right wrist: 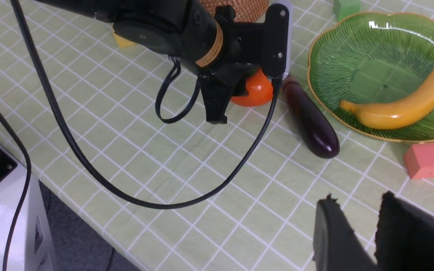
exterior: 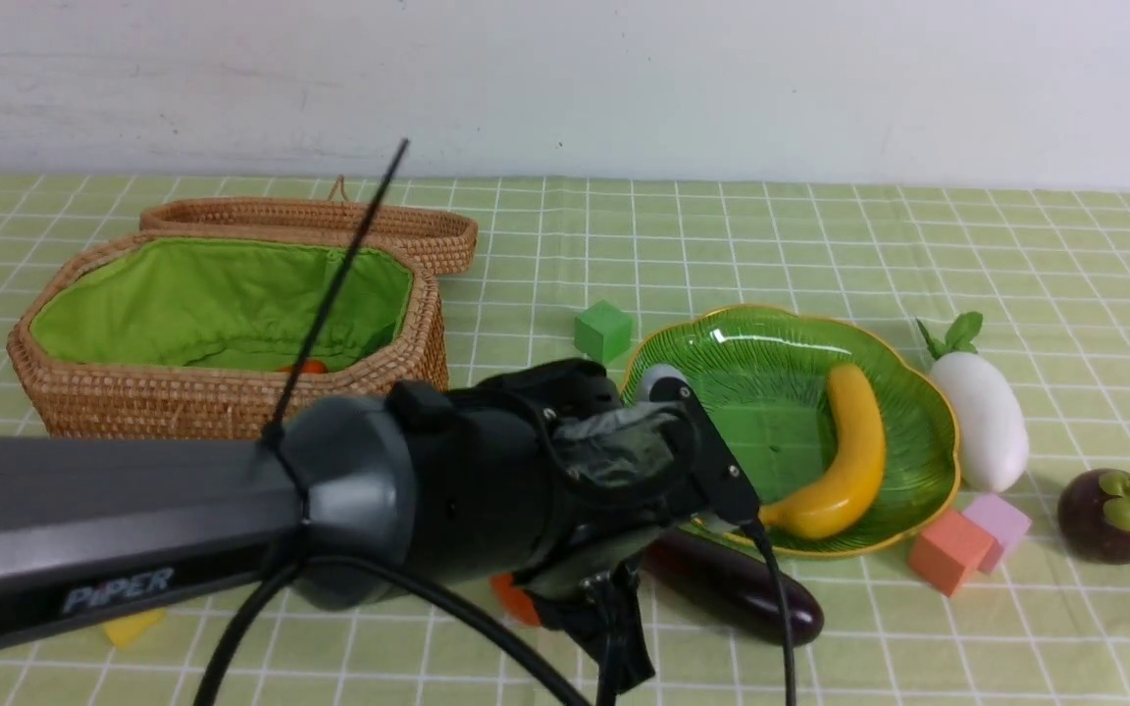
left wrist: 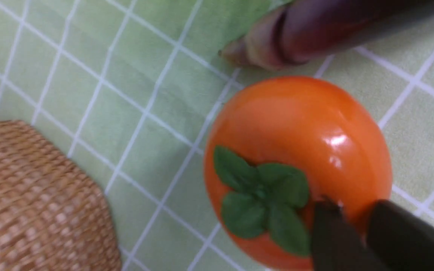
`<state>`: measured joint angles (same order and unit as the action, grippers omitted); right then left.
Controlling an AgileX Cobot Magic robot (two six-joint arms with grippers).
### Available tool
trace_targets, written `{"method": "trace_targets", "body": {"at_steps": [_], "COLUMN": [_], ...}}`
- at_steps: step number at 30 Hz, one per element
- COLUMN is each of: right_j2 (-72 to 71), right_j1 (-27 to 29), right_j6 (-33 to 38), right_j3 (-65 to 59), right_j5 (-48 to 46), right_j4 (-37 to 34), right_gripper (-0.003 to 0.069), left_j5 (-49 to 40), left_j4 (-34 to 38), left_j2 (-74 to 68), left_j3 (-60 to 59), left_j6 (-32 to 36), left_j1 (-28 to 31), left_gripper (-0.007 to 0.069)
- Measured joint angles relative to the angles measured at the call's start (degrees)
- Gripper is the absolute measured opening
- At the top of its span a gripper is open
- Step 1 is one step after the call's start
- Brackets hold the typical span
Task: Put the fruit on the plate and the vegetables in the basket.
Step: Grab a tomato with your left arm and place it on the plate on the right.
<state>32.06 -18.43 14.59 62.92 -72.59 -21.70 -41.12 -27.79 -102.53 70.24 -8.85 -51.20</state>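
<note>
Located basket (exterior: pixel 133 402) at 9 o'clock of the desk (exterior: pixel 1065 255), lid (exterior: pixel 310 218) folded back, an orange item (exterior: pixel 305 367) barely visible inside. Observed left gripper (left wrist: pixel 354 212) positioned over persimmon (left wrist: pixel 296 150), resting on the desk at 8 o'clock from plate (exterior: pixel 771 333). Noted its fingers (left wrist: pixel 333 241) against the persimmon beside the calyx (left wrist: pixel 262 199), a narrow gap between them; could not tell whether pinching it. Found green cube (exterior: pixel 604 331) at 10 o'clock; eggplant (exterior: pixel 732 588) at 7 o'clock, just beside the plate rim; banana (exterior: pixel 849 461) inside the plate; radish (exterior: pixel 982 422) at 3 o'clock; mangosteen (exterior: pixel 1109 515) at 4 o'clock. Saw right gripper (right wrist: pixel 358 207) above the desk, fingers slightly parted, pinching nothing.
</note>
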Motion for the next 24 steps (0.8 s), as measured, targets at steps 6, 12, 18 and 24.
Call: {"method": "trace_targets", "body": {"at_steps": [6, 12, 18, 24], "right_j2": [0.0, 0.0, 0.0, 0.0], "right_j1": [0.0, 0.0, 0.0, 0.0], "right_j6": [0.0, 0.0, 0.0, 0.0], "right_j3": [0.0, 0.0, 0.0, 0.0], "right_j5": [0.0, 0.0, 0.0, 0.0], "right_j4": [0.0, 0.0, 0.2, 0.3], "right_gripper": [0.0189, 0.0191, 0.0193, 0.0193], "left_j5": [-0.2, 0.0, 0.9, 2.6], "left_j4": [-0.9, 0.4, 7.1, 12.4], "left_j2": [3.5, 4.0, 4.0, 2.5], "left_j3": [0.0, -0.1, -0.1, -0.1], "left_j6": [-1.1, -2.0, 0.1, 0.5], "left_j1": [0.0, 0.0, 0.0, 0.0], "left_gripper": [-0.0013, -0.0013, 0.0079, 0.0331]}}
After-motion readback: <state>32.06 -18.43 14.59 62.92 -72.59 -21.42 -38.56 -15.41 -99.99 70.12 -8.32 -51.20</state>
